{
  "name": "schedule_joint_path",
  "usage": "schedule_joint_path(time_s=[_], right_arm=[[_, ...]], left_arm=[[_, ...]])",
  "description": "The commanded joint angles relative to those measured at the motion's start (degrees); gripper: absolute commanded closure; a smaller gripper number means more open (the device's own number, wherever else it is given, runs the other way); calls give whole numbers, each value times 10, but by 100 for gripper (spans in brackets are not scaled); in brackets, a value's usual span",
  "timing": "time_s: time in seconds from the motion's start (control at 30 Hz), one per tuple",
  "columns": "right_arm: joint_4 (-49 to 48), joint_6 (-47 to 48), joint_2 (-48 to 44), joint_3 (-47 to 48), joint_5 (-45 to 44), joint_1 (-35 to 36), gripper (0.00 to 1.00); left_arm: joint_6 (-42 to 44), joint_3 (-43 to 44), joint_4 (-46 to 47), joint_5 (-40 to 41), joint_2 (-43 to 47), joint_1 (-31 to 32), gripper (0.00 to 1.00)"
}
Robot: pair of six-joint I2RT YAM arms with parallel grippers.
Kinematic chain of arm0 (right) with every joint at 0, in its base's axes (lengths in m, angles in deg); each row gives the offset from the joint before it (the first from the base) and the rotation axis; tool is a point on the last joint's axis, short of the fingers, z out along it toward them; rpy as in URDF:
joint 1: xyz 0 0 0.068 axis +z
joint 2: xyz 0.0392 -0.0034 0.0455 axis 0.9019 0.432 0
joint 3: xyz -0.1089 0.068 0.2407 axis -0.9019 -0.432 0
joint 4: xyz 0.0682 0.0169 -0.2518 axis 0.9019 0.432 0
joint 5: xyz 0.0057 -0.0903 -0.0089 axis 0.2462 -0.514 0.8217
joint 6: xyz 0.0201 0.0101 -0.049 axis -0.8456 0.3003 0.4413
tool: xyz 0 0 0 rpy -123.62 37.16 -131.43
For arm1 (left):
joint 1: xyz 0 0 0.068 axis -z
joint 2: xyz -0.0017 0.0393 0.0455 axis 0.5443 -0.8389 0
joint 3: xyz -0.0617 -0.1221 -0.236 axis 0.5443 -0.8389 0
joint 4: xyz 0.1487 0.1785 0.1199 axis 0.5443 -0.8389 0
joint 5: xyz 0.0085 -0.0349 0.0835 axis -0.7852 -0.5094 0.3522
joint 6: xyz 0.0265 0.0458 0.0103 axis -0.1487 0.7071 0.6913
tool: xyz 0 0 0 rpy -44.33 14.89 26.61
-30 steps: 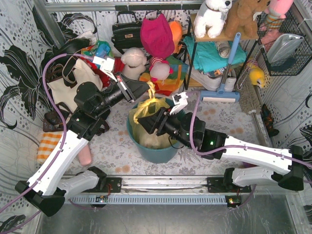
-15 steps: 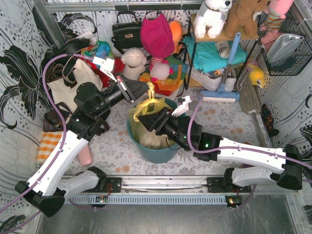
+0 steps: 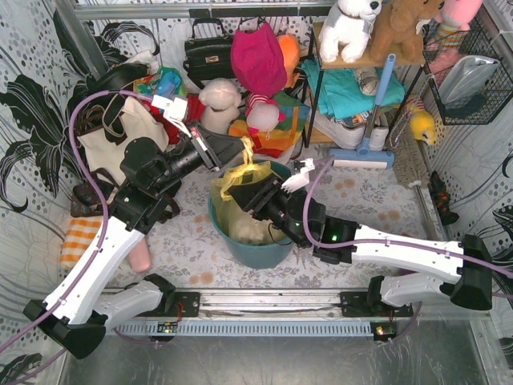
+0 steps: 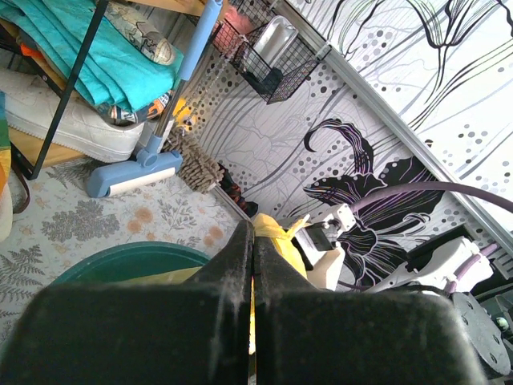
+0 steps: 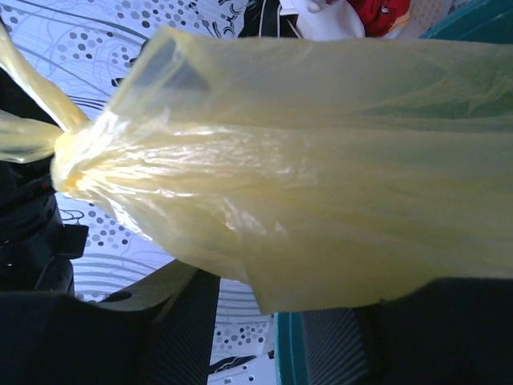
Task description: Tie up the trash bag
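1. Trash bag (image 3: 240, 178): thin, translucent yellow plastic. It sits inside the round teal bin (image 3: 272, 253) near the middle of the floral-patterned table (image 3: 184, 241). Its top is drawn up above the bin's rim, and pale crumpled contents show through its lower part.
2. In the overhead view the left gripper (image 3: 237, 149) is above the bin's far-left rim. A narrow twisted strand of the bag rises to its tip.
3. In the left wrist view that gripper (image 4: 252, 233) has its two dark fingers pressed together. A thin line of yellow plastic is pinched in the seam between them, and a tuft of the bag (image 4: 282, 234) sticks out past the tips. The bin's rim (image 4: 128, 257) curves below.
4. The right gripper (image 3: 250, 192) reaches in from the right and hovers over the bin's mouth, right against the gathered upper part of the bag.
5. In the right wrist view the yellow film (image 5: 321, 160) spreads across most of the frame and bunches into a tight gather at the left. The right gripper (image 5: 280, 329) has its fingers parted, with wallpaper and bin visible through the gap. The film's lower edge hangs at the gap, and the frames cannot show whether either finger touches it.
6. A cream tote bag (image 3: 120, 136) stands behind the left arm and a black handbag (image 3: 208, 52) is at the back.
7. A blue floor sweeper (image 3: 365, 148) leans by the shelf rack at the back right, and plush toys (image 3: 353, 24) sit on top of that rack.
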Motion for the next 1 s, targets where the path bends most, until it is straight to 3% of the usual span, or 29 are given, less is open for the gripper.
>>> schedule_joint_path(time_s=[0.0,0.17,0.23,0.57,0.83,0.97], right_arm=[[1,-17,14,28,-15,2,64],[4,-15,12,28,-2,2,92],[7,-13,6,24,10,2,99],[65,11,-33,26,144,2,100],[214,204,-31,125,335,-6,100],[214,262,-30,140,442,-9,100]], left_arm=[[7,-8,29,-7,11,1,100],[11,-12,28,-7,10,1,100],[14,-13,26,-3,11,1,100],[66,0,-2,53,-4,1,100],[93,53,-9,52,-58,0,100],[104,72,-12,53,-90,1,100]])
